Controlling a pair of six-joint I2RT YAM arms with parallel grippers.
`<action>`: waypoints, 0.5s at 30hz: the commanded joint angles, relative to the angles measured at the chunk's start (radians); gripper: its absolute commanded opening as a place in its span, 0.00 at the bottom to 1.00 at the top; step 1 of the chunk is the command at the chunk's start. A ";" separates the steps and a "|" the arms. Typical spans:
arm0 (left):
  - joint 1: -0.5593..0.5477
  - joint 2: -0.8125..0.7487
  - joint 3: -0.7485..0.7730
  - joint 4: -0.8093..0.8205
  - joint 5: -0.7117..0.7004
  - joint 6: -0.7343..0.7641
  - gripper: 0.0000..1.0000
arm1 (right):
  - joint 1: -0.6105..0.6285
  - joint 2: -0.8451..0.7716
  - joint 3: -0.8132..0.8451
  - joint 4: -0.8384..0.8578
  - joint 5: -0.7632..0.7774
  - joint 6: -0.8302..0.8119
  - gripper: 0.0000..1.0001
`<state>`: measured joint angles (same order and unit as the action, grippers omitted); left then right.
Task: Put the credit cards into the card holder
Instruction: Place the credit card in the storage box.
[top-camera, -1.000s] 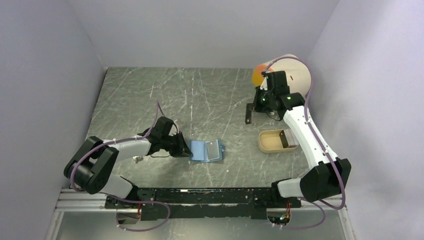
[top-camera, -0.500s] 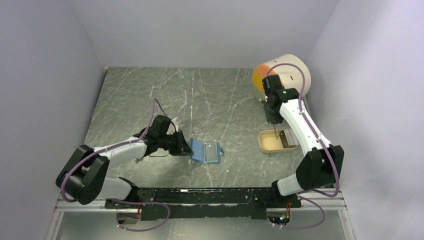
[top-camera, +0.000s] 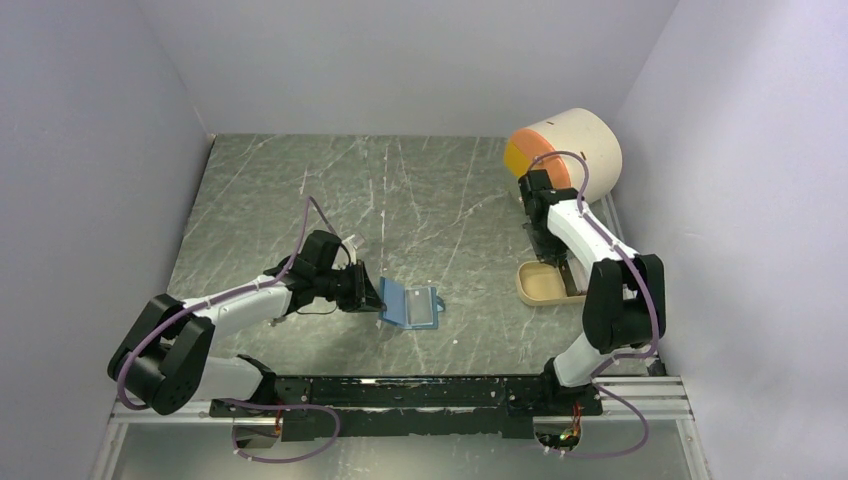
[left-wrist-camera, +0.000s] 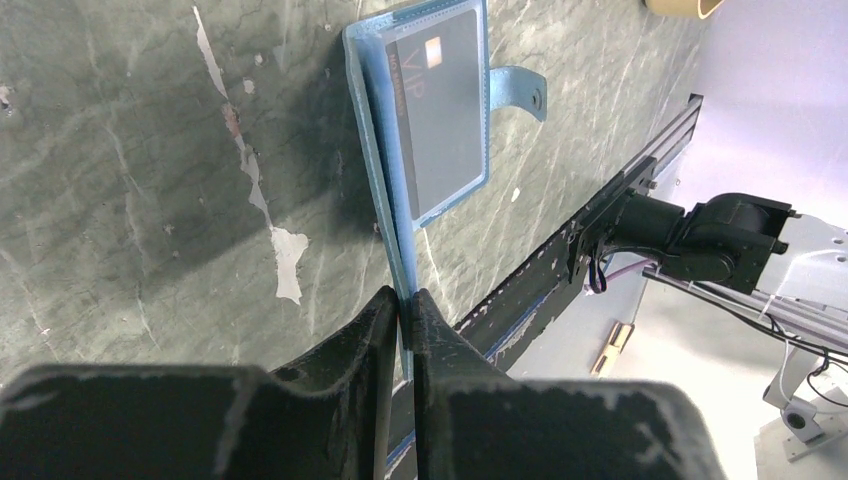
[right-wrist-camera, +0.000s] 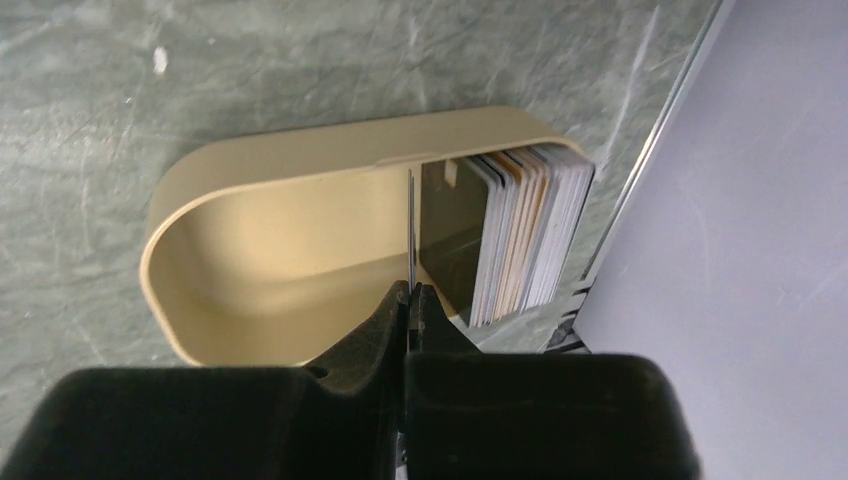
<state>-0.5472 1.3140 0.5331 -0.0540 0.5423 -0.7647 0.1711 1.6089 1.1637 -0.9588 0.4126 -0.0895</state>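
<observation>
Your right fingers (right-wrist-camera: 385, 320) pinch stiff, slick thin dark credit card (right-wrist-camera: 410, 230) by edge; left fingers (left-wrist-camera: 370, 330) clamp floppy blue card holder (left-wrist-camera: 368, 110)

We get soft, even overhead light, no harsh glare. The card holder (left-wrist-camera: 432, 120) casts a dim shadow on the table (left-wrist-camera: 150, 150); left claw (left-wrist-camera: 402, 300) and right claw (right-wrist-camera: 408, 295) blur dark.

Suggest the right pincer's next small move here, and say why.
Probably ease down into the tray and let go: the right pincer is shut on a card held edge-on over the tray, beside the stack, while the left pincer holds the card holder open.
</observation>
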 joint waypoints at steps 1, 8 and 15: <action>-0.008 -0.007 0.004 0.000 0.030 0.017 0.16 | -0.040 0.003 -0.025 0.113 0.019 -0.052 0.00; -0.010 0.017 0.009 0.018 0.041 0.016 0.16 | -0.066 0.024 -0.049 0.158 -0.047 -0.068 0.07; -0.009 0.019 0.020 0.011 0.053 0.021 0.16 | -0.070 0.048 -0.064 0.138 0.047 -0.059 0.35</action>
<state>-0.5472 1.3373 0.5331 -0.0502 0.5648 -0.7624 0.1112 1.6505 1.1122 -0.8272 0.4084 -0.1444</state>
